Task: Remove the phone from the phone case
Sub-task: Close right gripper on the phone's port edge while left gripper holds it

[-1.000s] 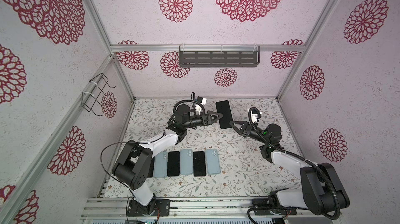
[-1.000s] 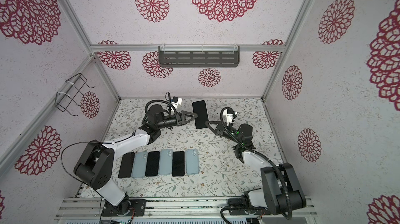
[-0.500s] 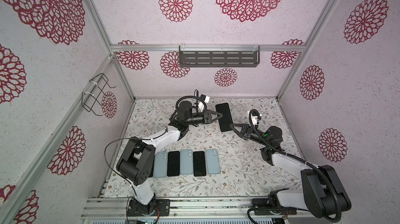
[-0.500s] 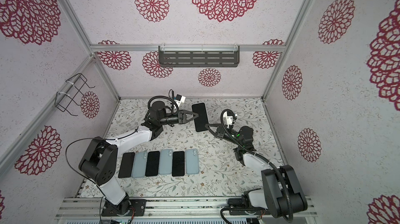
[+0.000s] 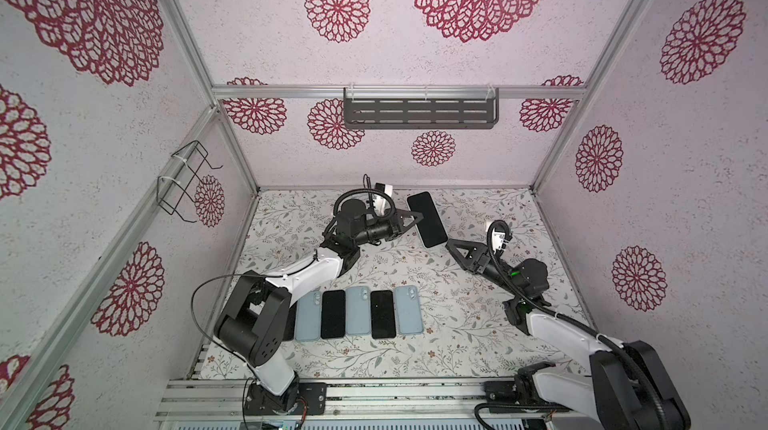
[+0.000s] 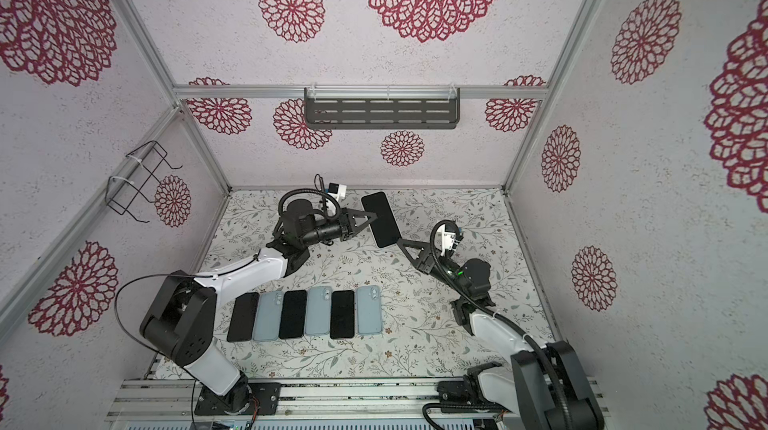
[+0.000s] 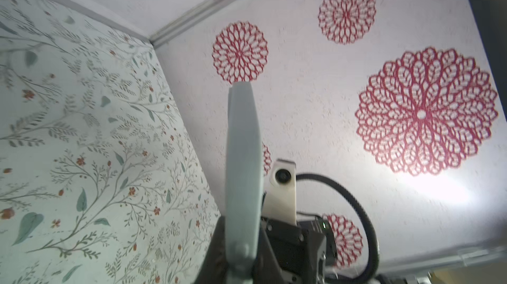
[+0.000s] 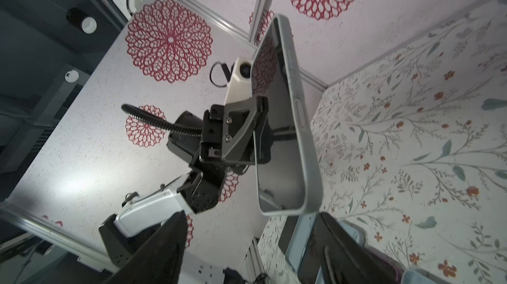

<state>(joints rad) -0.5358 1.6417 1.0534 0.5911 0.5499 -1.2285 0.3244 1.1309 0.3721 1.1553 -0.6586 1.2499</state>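
Pinches the grey phone case (image 5: 427,219) with the left gripper (image 5: 415,218), lifted above the flowered table (image 5: 478,336), jaws pressed together on one long side near its middle. Carries the dark phone (image 8: 275,159) inside this case, rim closed around every edge in view. Holds the right gripper (image 5: 451,247) just beside one short end of the case, jaws spread wide, fingers (image 8: 162,247) not touching it. Leaves, well apart from both jaws, a row of six flat pieces (image 6: 318,311) on the table, black and pale blue by turns; cannot tell whether the blue ones contain anything.
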